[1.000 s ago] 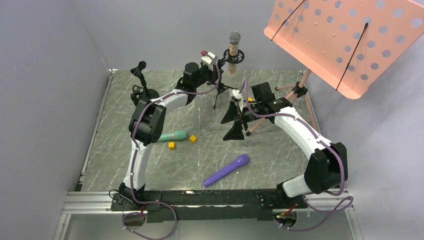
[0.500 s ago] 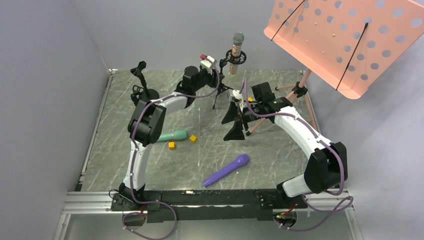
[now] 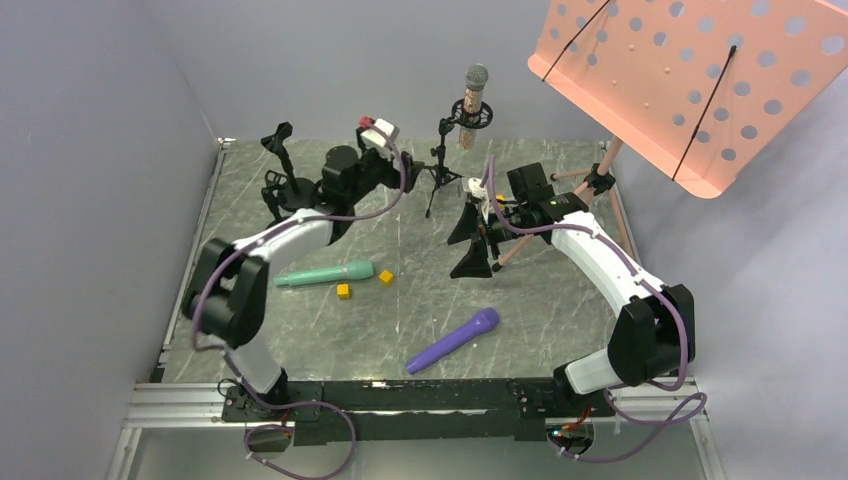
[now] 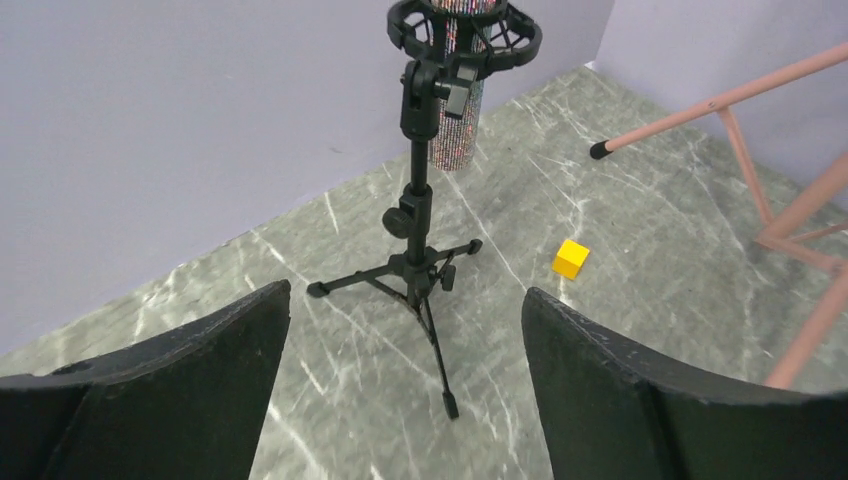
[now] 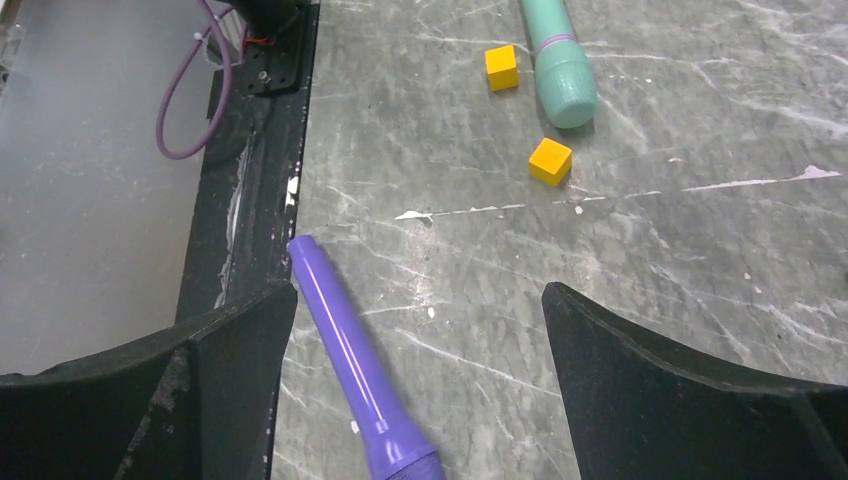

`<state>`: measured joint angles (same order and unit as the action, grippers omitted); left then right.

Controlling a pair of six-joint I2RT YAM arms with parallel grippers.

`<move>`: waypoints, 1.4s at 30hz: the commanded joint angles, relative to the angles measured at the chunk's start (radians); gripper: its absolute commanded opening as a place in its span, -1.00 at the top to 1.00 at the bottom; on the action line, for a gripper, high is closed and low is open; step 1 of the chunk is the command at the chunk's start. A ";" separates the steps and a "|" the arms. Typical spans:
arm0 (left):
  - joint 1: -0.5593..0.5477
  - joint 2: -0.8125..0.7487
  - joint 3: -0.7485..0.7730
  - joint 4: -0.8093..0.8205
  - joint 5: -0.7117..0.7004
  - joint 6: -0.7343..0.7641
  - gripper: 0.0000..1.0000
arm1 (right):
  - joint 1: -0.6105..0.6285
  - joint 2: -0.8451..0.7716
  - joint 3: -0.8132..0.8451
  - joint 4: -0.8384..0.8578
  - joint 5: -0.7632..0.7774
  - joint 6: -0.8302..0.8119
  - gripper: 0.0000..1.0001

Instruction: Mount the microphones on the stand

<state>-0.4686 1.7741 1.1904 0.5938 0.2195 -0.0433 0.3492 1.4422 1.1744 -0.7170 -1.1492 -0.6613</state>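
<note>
The glittery copper microphone [image 3: 470, 103] stands upright in the ring mount of a black tripod stand [image 3: 437, 168]. In the left wrist view, that microphone [image 4: 455, 130] hangs through the mount above the stand [image 4: 418, 225]. My left gripper [image 3: 392, 170] is open and empty, left of the stand and clear of it [image 4: 405, 295]. The teal microphone [image 3: 325, 273] and the purple microphone [image 3: 455, 340] lie on the table. My right gripper [image 3: 466, 243] is open above the table, and the purple microphone [image 5: 350, 360] lies below by its left finger, untouched.
Two yellow cubes [image 3: 386, 277] [image 3: 343, 291] lie by the teal microphone's head; another cube [image 4: 570, 258] sits right of the tripod. A second black stand [image 3: 283, 165] is at the back left. A pink music stand [image 3: 690, 80] overhangs the back right, and its legs [image 4: 760, 90] reach the table.
My left gripper opened and drew back to the left; the glittery microphone stays in the mount. The right arm has not moved.
</note>
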 commanded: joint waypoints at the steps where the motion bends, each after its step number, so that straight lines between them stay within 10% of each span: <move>1: 0.033 -0.249 -0.076 -0.200 -0.046 -0.050 -0.83 | -0.009 -0.009 0.034 0.001 0.010 -0.039 -0.99; 16: 0.446 -0.787 -0.340 -0.734 0.024 -0.169 -0.91 | -0.010 0.020 0.028 0.010 0.016 -0.032 -0.99; 28: 0.703 -0.626 -0.200 -0.883 0.066 -0.061 -0.74 | -0.010 0.036 0.041 -0.020 0.006 -0.056 -0.99; 42: 0.717 -0.337 -0.030 -0.865 0.172 0.109 -0.30 | -0.010 0.054 0.051 -0.045 -0.003 -0.072 -0.99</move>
<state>0.2474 1.4120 1.1004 -0.3000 0.3370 -0.0154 0.3424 1.4963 1.1831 -0.7601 -1.1267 -0.6971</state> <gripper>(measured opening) 0.669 0.994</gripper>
